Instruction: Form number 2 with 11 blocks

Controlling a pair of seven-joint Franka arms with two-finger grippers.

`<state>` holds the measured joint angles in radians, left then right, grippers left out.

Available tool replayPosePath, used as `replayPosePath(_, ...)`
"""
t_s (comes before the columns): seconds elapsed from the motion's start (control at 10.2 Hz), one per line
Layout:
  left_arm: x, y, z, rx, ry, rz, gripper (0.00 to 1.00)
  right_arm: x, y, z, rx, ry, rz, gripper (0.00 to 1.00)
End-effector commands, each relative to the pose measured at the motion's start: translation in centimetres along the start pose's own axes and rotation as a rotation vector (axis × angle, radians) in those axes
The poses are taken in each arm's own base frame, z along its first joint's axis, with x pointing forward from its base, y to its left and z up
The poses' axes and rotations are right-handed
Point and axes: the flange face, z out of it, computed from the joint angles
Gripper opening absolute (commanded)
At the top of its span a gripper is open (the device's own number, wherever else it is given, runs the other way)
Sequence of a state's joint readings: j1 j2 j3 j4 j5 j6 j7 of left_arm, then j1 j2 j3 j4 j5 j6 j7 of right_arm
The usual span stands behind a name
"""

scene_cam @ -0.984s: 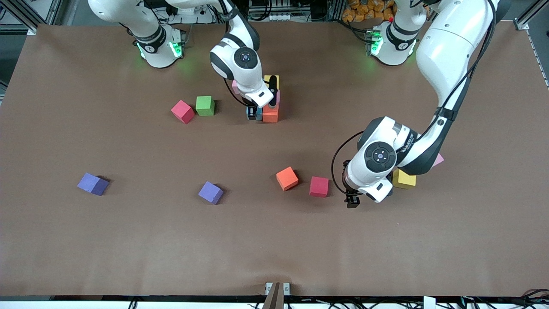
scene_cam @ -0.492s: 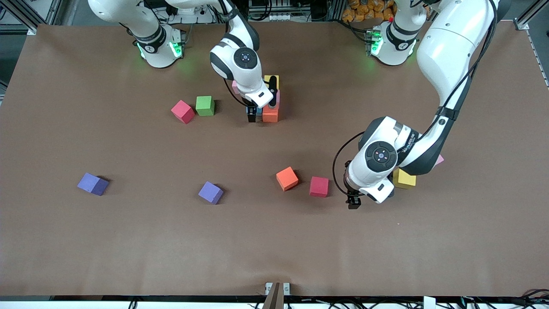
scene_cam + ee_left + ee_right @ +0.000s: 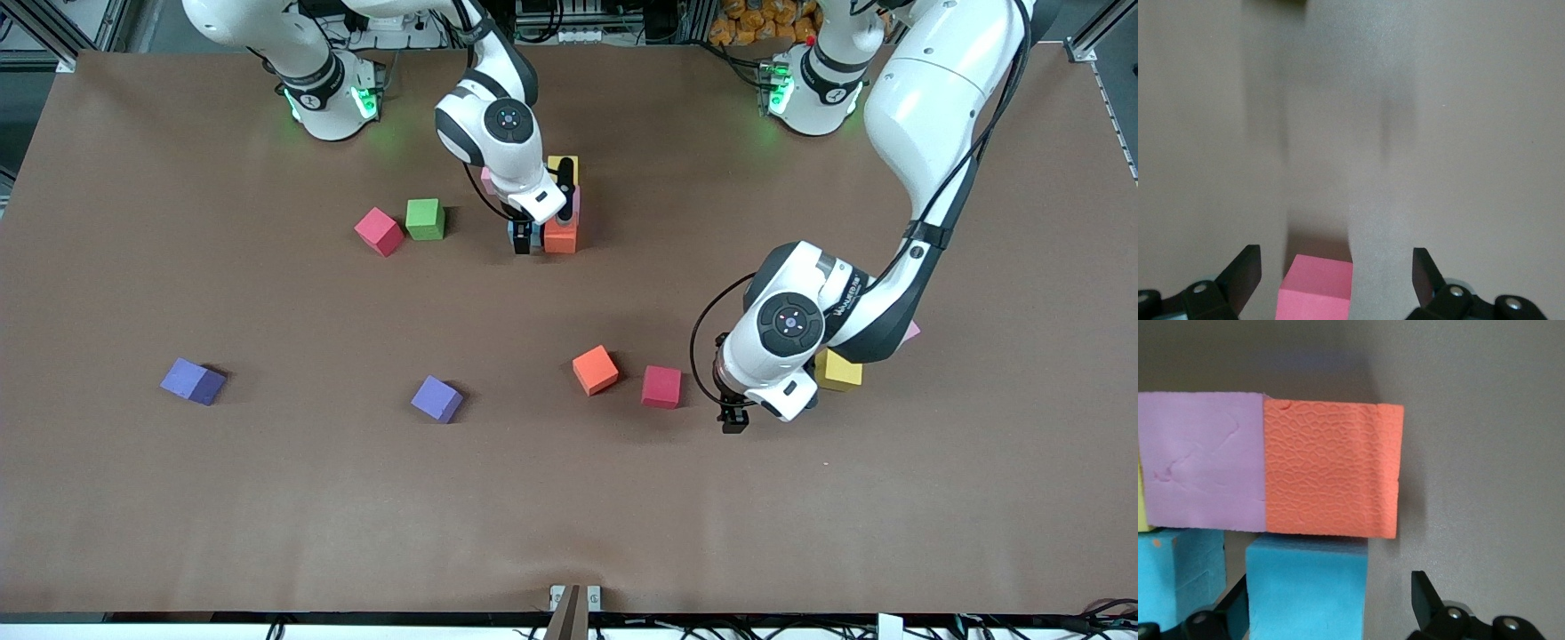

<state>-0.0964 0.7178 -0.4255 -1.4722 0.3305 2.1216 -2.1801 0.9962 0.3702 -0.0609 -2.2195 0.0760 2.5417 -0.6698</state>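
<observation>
Under right pincer: cyan block.

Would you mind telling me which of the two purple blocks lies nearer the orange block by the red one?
The purple block nearer mid-table; the other purple block sits toward the right arm's end, farther from the orange block.

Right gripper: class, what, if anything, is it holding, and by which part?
Nothing. The right gripper stands open around a cyan block, just set beside the orange block.
</observation>
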Motion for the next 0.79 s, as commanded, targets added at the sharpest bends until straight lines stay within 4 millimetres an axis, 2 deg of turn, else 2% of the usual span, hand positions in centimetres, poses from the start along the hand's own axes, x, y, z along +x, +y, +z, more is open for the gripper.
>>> replayPosePath(0.0, 0.3, -0.1, -0.7, -0.016, 0.020, 0.021, 1.00, 0.0, 0.1, -0.4, -0.007, 0.007, 0.016, 1.00)
replayPosePath(0.69, 0.3, -0.1, -0.7, -0.016, 0.020, 0.021, 1.00, 0.4, 0.5, -1.6, -0.019, 0.022, 0.006, 1.00)
